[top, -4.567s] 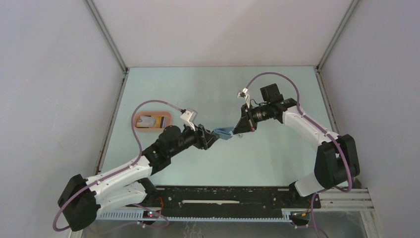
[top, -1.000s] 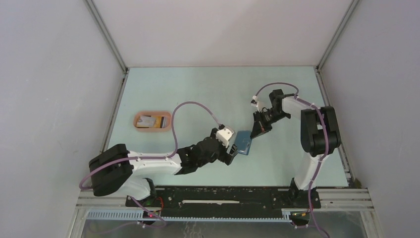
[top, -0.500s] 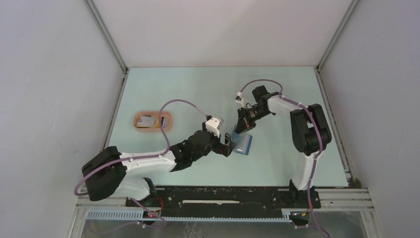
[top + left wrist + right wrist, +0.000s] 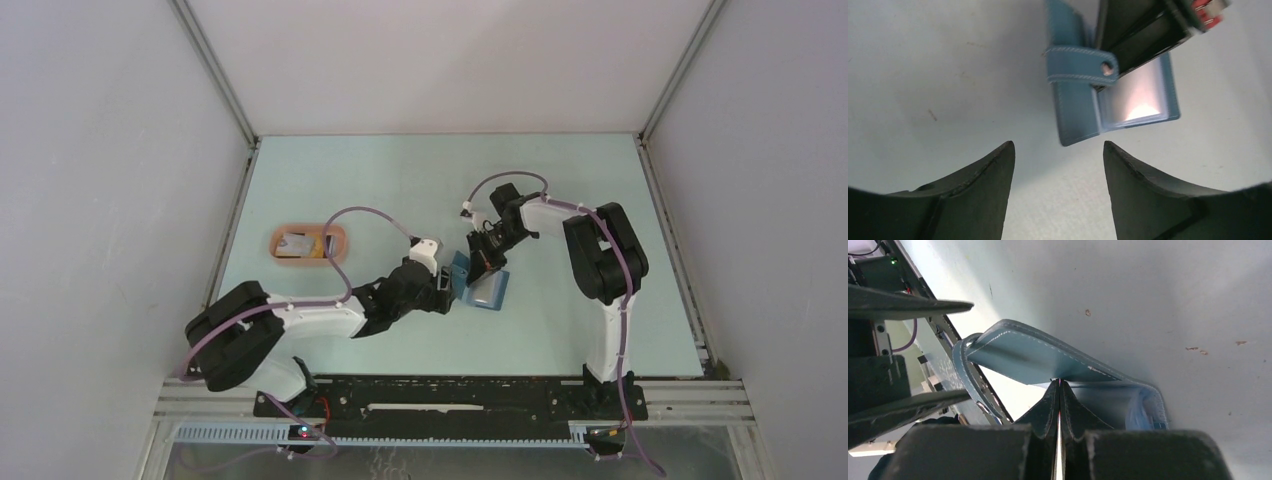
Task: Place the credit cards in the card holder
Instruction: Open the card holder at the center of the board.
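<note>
**Card holder [image 4: 487, 292] propped open mid-table, cards not yet loaded**

The card holder lies near the middle of the table [image 4: 600, 200], a little toward its near edge. Its cover [image 4: 1033, 357] is lifted like a book page. The right gripper [image 4: 1059, 385] has its jaws pressed together, with the tips wedged under that raised cover. Whether they pinch anything thin cannot be told. The left gripper [image 4: 1057, 150] hangs just beside the holder with its jaws apart and nothing between them.

The holder looks soft, light and springy. Its cover will probably fall shut once released, and the whole thing may slide on the smooth table. The free edge of the cover or the strap [image 4: 1080, 67] seems the best place to hold it, leaving the clear pocket [image 4: 1135, 97] open.

The credit cards [image 4: 300, 243] lie in the pink tray [image 4: 308, 259] near the table's left edge, well apart from the holder. They are likely stiff, thin and slippery. Lying flat, they would best be pinched at an edge raised against the tray's rim.

Count: one holder, one tray, and two cards made out, one whitish and one yellow-orange. Any more cannot be told.
</note>
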Tool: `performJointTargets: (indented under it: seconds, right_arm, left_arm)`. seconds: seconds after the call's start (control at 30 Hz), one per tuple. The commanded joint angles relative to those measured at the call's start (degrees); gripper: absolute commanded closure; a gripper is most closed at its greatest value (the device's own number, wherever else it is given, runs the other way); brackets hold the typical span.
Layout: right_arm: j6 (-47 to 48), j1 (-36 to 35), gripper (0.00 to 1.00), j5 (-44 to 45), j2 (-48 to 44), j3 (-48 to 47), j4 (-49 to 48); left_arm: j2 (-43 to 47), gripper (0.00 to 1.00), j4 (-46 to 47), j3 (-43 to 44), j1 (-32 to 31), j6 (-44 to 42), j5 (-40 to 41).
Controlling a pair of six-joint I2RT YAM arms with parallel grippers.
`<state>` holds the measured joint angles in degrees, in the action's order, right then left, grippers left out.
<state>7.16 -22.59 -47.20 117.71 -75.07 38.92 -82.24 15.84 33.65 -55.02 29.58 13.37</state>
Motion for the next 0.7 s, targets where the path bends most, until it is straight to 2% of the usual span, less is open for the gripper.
performJointTargets:
  seconds: [0.0, 0.4, 0.5, 0.53, 0.6, 0.63, 0.67]
  right_arm:
    - [0.74, 0.13, 0.94, 1.32, 0.00, -2.28, 0.17]
    - [1.75, -0.17, 0.93, 2.01, 0.06, -2.76, 0.85]
    - [2.48, -0.26, 0.93, 2.18, -0.09, -3.02, 1.38]
    - [2.79, -0.26, 0.92, 2.24, -0.37, -3.03, 1.50]
    - [3.85, -0.26, 0.91, 2.18, -1.39, -3.07, 1.82]
    - [4.83, -0.22, 0.90, 1.57, -2.25, -3.07, 2.15]
    - [5.85, -0.14, 0.88, 0.73, -3.64, -3.11, 2.52]
  left_arm:
    - [-1.67, 0.31, -0.78, 3.09, 1.59, -0.80, 0.96]
    - [-5.91, 0.39, 3.05, 5.28, 4.90, -2.07, -6.89]
    - [-7.78, 0.54, 4.64, 4.99, 6.80, -0.68, -9.90]
    - [-8.37, 0.64, 5.28, 4.89, 7.50, -0.12, -11.26]
    - [-9.31, 0.92, 7.34, 4.08, 8.41, 1.51, -13.67]
    - [-9.52, 0.99, 8.51, 3.54, 8.78, 2.54, -14.91]
    - [-9.55, 1.00, 9.67, 2.73, 8.87, 3.88, -15.33]
